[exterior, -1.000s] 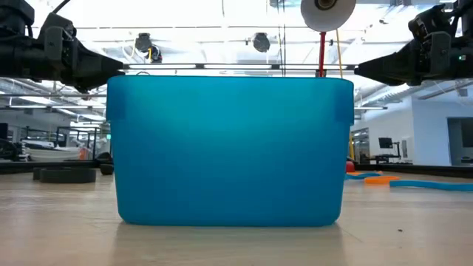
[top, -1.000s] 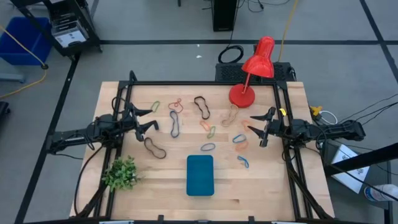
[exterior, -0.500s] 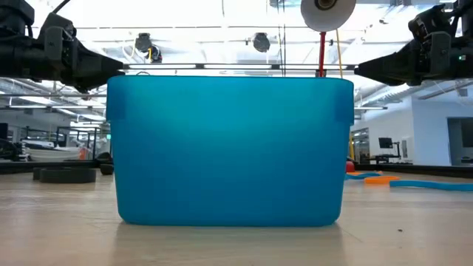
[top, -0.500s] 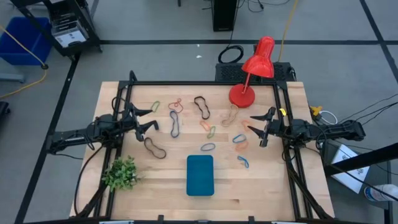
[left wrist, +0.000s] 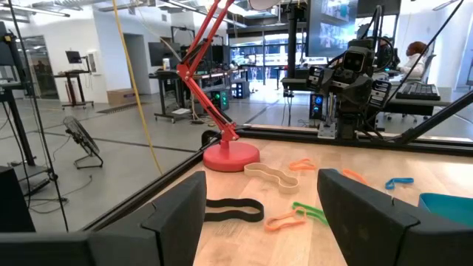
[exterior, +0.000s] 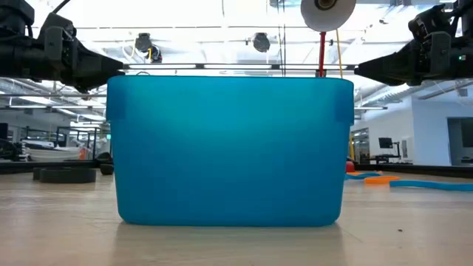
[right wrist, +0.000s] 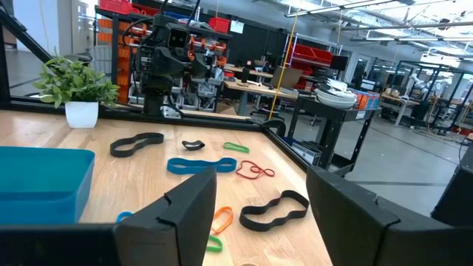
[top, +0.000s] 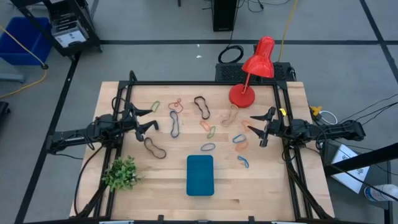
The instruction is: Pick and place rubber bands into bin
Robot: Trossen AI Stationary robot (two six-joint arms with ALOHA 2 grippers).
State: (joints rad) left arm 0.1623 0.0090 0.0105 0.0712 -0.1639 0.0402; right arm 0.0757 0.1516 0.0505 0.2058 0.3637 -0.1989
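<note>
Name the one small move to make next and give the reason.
Probably lower the open right gripper onto the blue rubber band just beside it: every band is on the table, the bin looks empty, and the left gripper is open too.

Readable text: I can make out none in any view.
Labels, brands: I find none legible on the bench or its items.
Numbers, signs: I see none.
</note>
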